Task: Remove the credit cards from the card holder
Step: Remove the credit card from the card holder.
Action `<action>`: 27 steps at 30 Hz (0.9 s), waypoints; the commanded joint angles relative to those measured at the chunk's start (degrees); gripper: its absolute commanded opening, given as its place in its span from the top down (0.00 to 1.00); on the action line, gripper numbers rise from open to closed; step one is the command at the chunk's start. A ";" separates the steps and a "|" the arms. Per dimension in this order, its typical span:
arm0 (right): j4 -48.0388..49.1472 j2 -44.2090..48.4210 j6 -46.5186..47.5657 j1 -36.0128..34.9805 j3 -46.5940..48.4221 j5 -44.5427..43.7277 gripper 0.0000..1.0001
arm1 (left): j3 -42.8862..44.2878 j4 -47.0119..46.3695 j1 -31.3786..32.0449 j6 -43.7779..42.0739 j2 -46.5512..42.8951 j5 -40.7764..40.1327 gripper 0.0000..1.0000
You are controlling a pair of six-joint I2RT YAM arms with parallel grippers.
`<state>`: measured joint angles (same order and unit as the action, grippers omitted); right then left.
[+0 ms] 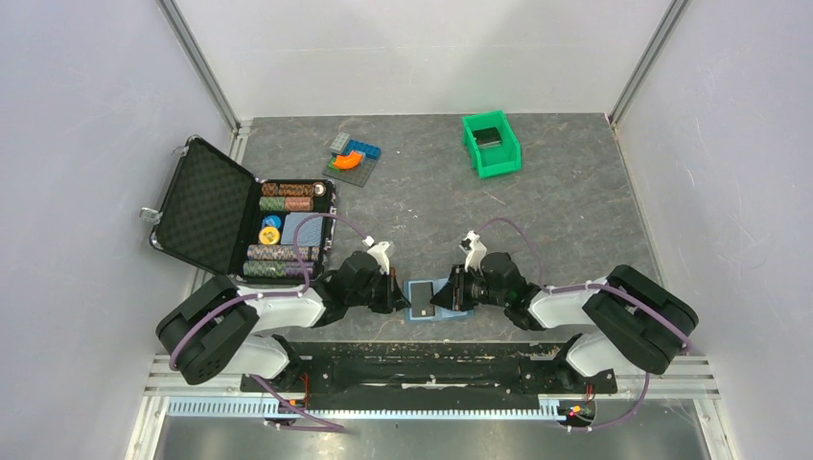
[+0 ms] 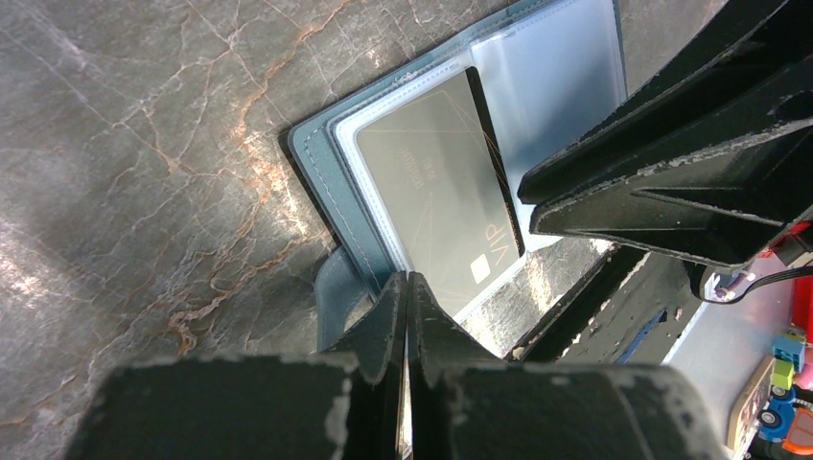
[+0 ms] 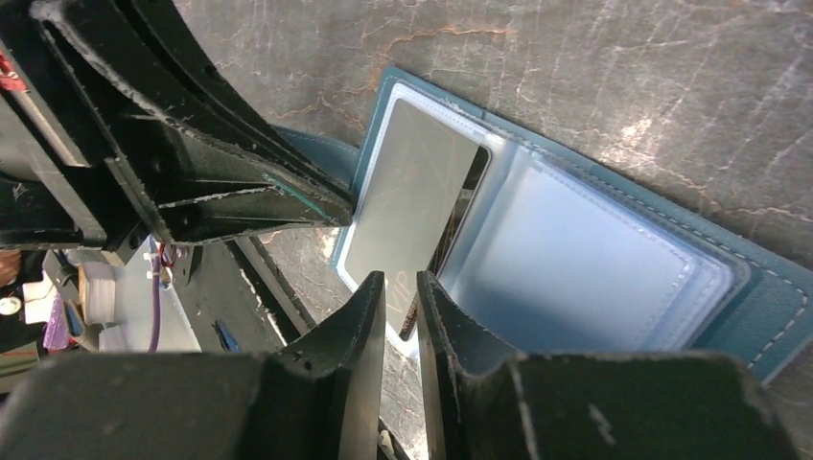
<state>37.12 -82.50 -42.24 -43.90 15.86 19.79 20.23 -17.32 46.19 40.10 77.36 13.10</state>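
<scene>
The teal-blue card holder (image 1: 436,286) lies open on the table between my two grippers. It also shows in the left wrist view (image 2: 316,163) and the right wrist view (image 3: 767,316). A dark grey credit card (image 2: 436,182) marked VIP sits in a clear sleeve on one half, and is seen again in the right wrist view (image 3: 407,201). My left gripper (image 2: 407,280) is shut, its tips at the holder's edge beside the card. My right gripper (image 3: 400,283) stands a narrow gap open, with its tips at the card's opposite edge. In the top view the left gripper (image 1: 401,292) and the right gripper (image 1: 449,292) face each other.
An open black foam-lined case (image 1: 201,206) with striped poker chips (image 1: 288,196) stands at the left. A green bin (image 1: 491,144) and toy blocks (image 1: 353,155) are at the back. The table's near edge is just in front of the card holder.
</scene>
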 commanded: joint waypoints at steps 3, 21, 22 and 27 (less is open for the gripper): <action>-3.57 0.99 1.30 -0.84 2.41 -4.93 0.80 | -0.98 -0.96 -0.16 1.34 0.75 0.30 0.97; -5.44 -1.25 0.40 -1.89 4.31 -6.02 0.80 | -1.24 -0.95 -0.06 1.70 1.19 0.44 0.97; -5.48 -1.44 0.26 -1.96 4.35 -6.02 0.81 | -1.24 -0.96 -0.05 1.65 1.21 0.45 0.97; -4.28 -2.49 -1.10 -2.09 4.60 -4.44 0.81 | -1.16 -0.96 -0.11 1.74 1.74 0.57 0.97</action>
<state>31.18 -83.70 -42.11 -45.36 18.76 14.92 19.86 -18.20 46.19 40.14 77.67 13.23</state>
